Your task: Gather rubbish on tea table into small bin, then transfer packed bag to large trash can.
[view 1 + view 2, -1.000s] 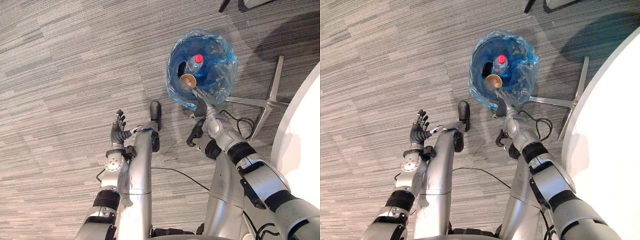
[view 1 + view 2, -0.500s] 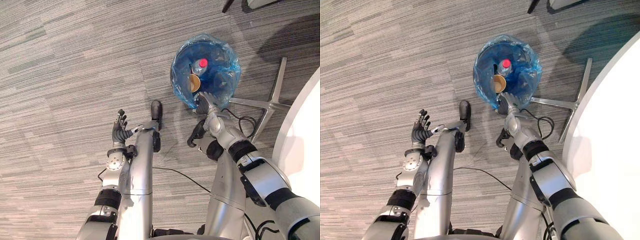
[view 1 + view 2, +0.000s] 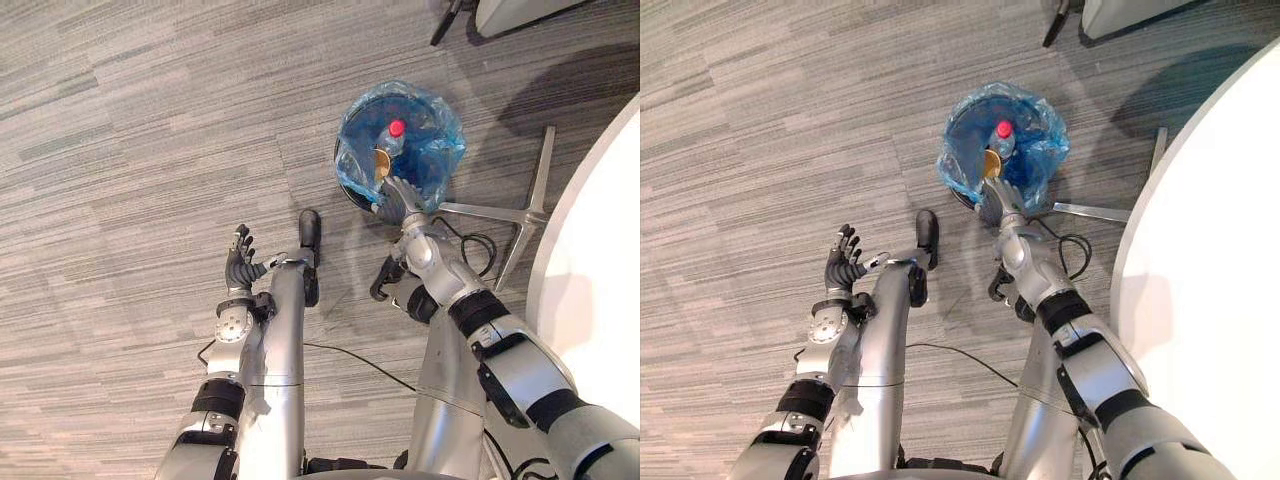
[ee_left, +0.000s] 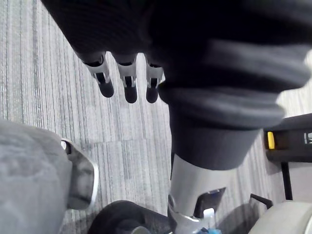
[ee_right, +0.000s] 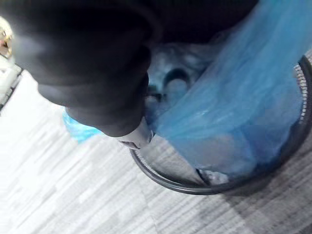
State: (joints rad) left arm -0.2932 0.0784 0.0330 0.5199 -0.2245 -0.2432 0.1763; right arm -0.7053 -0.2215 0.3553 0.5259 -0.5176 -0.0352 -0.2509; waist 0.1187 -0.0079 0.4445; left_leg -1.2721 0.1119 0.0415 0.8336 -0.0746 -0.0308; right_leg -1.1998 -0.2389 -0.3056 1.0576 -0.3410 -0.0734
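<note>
Touching rim of blue bag (image 3: 442, 150), right hand (image 3: 399, 194); left hand (image 3: 240, 266) spread, apart

Thin, glossy, translucent blue plastic bag (image 3: 445, 150) lines a dark wire-mesh metal bin (image 5: 168, 183) on matt, ribbed grey carpet floor (image 3: 150, 150).

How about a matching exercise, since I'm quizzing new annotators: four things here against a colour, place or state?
Things:
1. bottle cap
2. bag
3. left hand
4. right hand

Descriptions:
A. blue, see-through
B. at the small bin's near rim
C. red
D. fingers spread over the carpet, holding nothing

Pairs: 1-C, 2-A, 3-D, 4-B.
</note>
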